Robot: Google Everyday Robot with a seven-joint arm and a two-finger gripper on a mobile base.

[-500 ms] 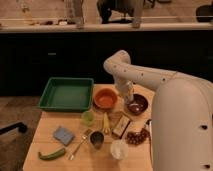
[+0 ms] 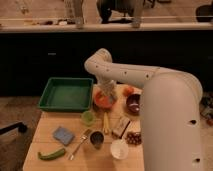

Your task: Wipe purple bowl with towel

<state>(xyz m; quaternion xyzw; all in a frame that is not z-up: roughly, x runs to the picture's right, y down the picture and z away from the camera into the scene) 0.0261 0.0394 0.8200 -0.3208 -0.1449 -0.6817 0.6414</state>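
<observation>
The purple bowl (image 2: 134, 104) sits on the wooden table at the right, partly hidden by my white arm. The towel (image 2: 63, 135), a small blue-grey folded cloth, lies flat at the front left of the table. My gripper (image 2: 109, 93) points down over the orange bowl (image 2: 102, 101), to the left of the purple bowl and far from the towel. No cloth shows in the gripper.
A green tray (image 2: 66, 94) stands at the back left. A green cup (image 2: 88, 118), a dark cup (image 2: 96, 139), a white cup (image 2: 119, 149), a fork (image 2: 80, 142), a green pepper (image 2: 51, 154), grapes (image 2: 133, 138) and an orange fruit (image 2: 128, 91) crowd the table.
My gripper has moved left, from between the two bowls to over the orange bowl. The objects on the table have not moved.
</observation>
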